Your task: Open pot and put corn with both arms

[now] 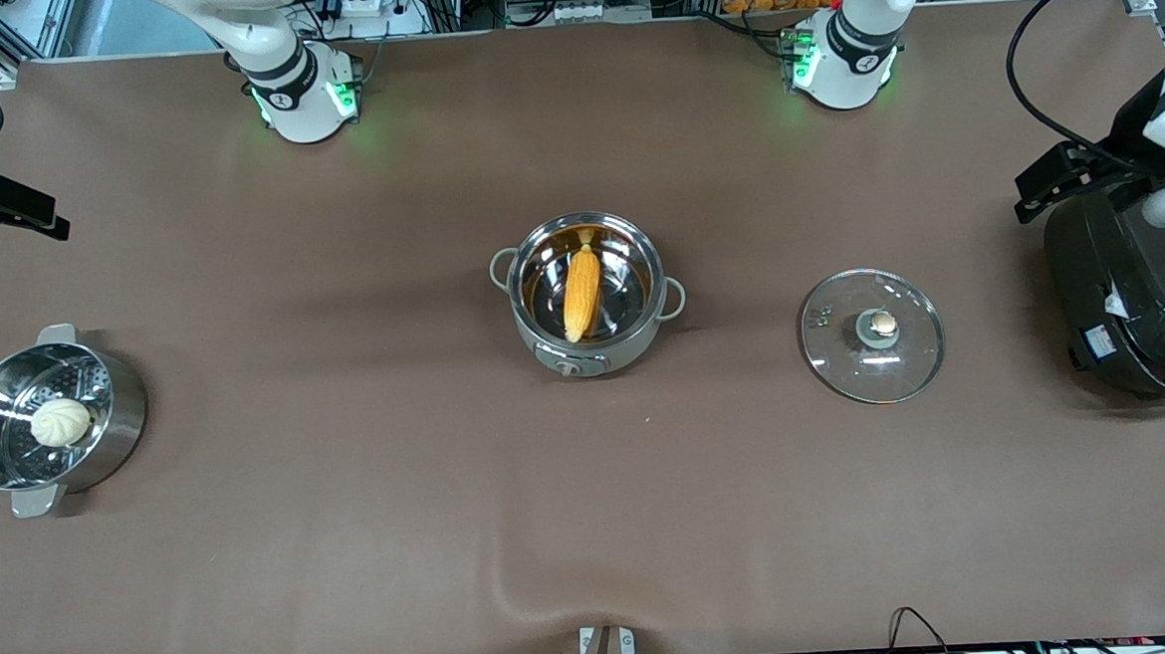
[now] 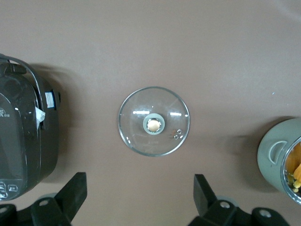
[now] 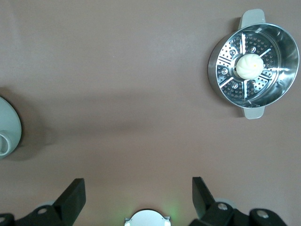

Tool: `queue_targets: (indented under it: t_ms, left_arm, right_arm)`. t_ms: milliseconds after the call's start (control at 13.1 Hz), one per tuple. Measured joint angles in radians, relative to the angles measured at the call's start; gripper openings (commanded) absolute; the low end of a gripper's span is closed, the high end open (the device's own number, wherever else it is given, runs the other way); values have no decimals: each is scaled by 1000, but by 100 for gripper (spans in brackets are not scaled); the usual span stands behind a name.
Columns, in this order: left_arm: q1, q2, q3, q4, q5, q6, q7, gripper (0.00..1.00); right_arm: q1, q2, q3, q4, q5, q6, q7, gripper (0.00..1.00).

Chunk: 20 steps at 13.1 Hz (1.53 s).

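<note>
My left gripper [image 2: 140, 197] hangs spread wide and empty above the glass lid [image 1: 873, 336]; my right gripper [image 3: 138, 200] likewise gapes over bare tabletop [image 1: 354, 538]. The corn [image 1: 581, 292] lies inside the uncovered pot [image 1: 543, 341] mid-tabletop.

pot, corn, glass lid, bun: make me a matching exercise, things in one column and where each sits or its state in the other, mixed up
Things:
1. pot
2. corn
3. glass lid
4. bun

Places or states:
A. in the steamer at the right arm's end of the table
B. flat on the table, between the pot and the black cooker
C. open, in the middle of the table
D. lying inside the pot

Pairs: 1-C, 2-D, 3-B, 4-A
</note>
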Motion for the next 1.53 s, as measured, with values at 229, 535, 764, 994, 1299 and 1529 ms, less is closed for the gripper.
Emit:
queue_targets:
  t_ms: [229, 535, 764, 994, 1299, 1529]
  left_arm:
    - [-4, -10, 0, -5, 0, -27, 40, 100]
    - [-4, -17, 9, -6, 0, -29, 118, 100]
    - [-6, -21, 9, -5, 0, -29, 120, 100]
    - [-9, -22, 8, -5, 0, -30, 120, 100]
    - [-9, -22, 7, -5, 0, -33, 120, 100]
    - [-9, -22, 7, -5, 0, -35, 120, 100]
  right_arm:
    - [0, 0, 0, 1, -1, 1, -2, 100]
    - [0, 1, 0, 1, -1, 34, -2, 100]
    - [0, 1, 0, 1, -1, 34, -3, 100]
    - [0, 1, 0, 1, -1, 34, -5, 100]
    - [0, 1, 1, 1, -1, 36, -6, 100]
    - [0, 1, 1, 1, -1, 62, -6, 100]
